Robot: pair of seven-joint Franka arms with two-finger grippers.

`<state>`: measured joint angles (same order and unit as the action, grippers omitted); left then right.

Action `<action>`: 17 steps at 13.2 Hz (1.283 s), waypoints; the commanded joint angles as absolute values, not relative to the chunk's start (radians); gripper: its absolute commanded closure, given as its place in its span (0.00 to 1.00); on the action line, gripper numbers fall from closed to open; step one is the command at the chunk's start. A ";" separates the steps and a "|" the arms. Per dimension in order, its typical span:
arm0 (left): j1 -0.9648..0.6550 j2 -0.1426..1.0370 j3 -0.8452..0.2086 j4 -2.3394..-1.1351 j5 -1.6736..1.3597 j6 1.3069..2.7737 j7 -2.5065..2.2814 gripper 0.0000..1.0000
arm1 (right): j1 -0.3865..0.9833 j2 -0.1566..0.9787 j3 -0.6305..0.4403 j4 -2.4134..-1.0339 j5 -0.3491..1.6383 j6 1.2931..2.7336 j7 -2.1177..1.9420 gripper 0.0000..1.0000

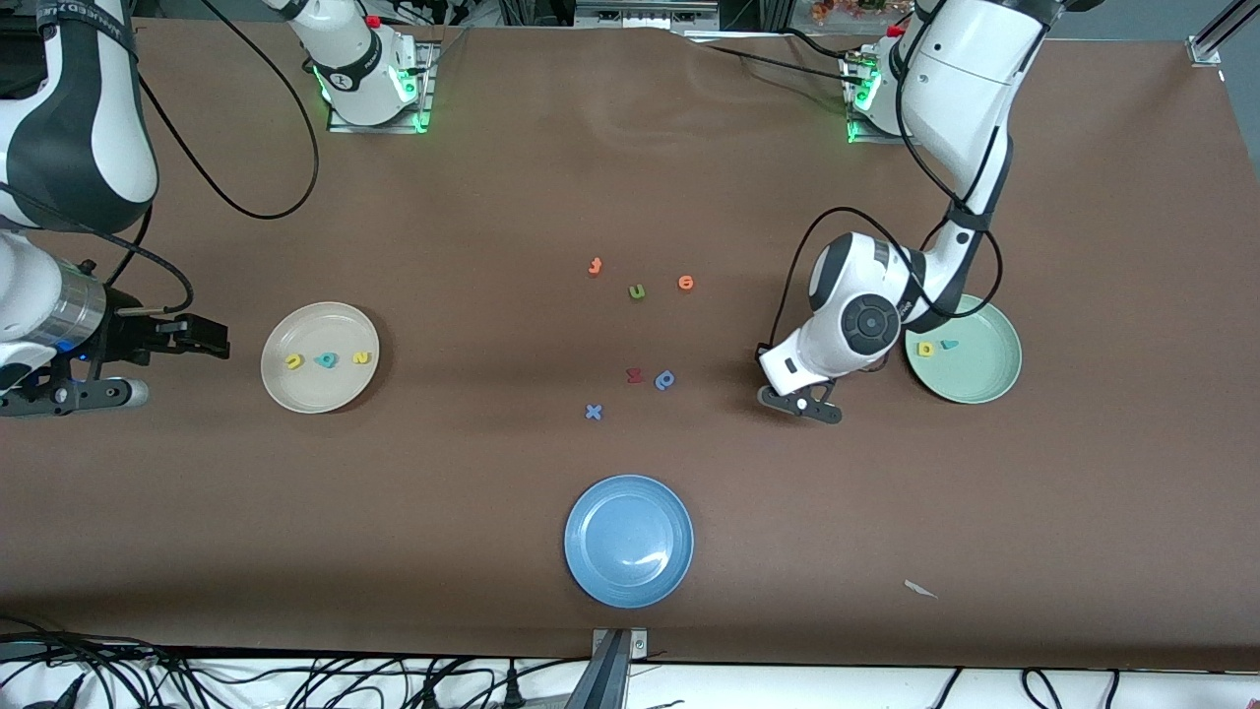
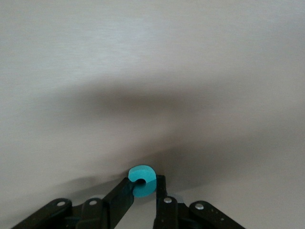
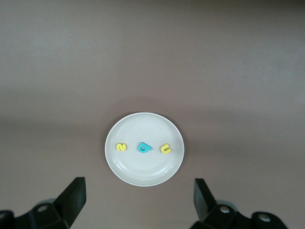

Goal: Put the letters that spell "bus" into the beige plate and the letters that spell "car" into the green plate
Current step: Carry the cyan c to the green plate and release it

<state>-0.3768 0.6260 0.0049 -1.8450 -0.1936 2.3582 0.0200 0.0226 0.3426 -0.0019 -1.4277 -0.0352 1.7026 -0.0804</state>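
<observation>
My left gripper (image 1: 802,404) is down at the table beside the green plate (image 1: 975,379), toward the middle of the table. In the left wrist view its fingers (image 2: 121,195) press on both sides of the teal "c" (image 2: 143,172). The front view hides that letter under the hand. In the green plate lie the yellow "a" (image 1: 925,349) and the teal "r" (image 1: 948,345). The beige plate (image 1: 295,394) holds the yellow "u" (image 1: 293,362), the teal "b" (image 1: 326,360) and the yellow "s" (image 1: 362,357). My right gripper (image 1: 209,341) waits open beside the beige plate (image 3: 143,174), nothing between its fingers.
In the table's middle lie loose letters: an orange "t" (image 1: 595,266), an orange "e" (image 1: 686,283), an olive "u" (image 1: 637,291), a red letter (image 1: 635,375), a blue "p" (image 1: 665,380) and a blue "x" (image 1: 594,412). A blue plate (image 1: 628,581) sits nearest the front camera.
</observation>
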 commanded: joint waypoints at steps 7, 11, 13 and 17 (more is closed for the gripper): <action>-0.085 0.407 0.031 -1.914 -0.135 2.034 0.323 1.00 | 0.025 0.313 0.002 -1.456 -0.046 1.700 -0.064 0.00; -0.043 0.293 0.097 -2.078 -0.034 2.046 0.434 1.00 | 0.025 0.311 0.002 -1.457 -0.046 1.684 -0.061 0.00; -0.026 0.262 0.121 -2.127 0.021 2.051 0.462 1.00 | 0.025 0.311 0.000 -1.457 -0.046 1.684 -0.061 0.00; -0.002 0.252 0.123 -2.244 0.069 2.251 0.463 0.95 | 0.025 0.311 0.000 -1.457 -0.046 1.684 -0.060 0.00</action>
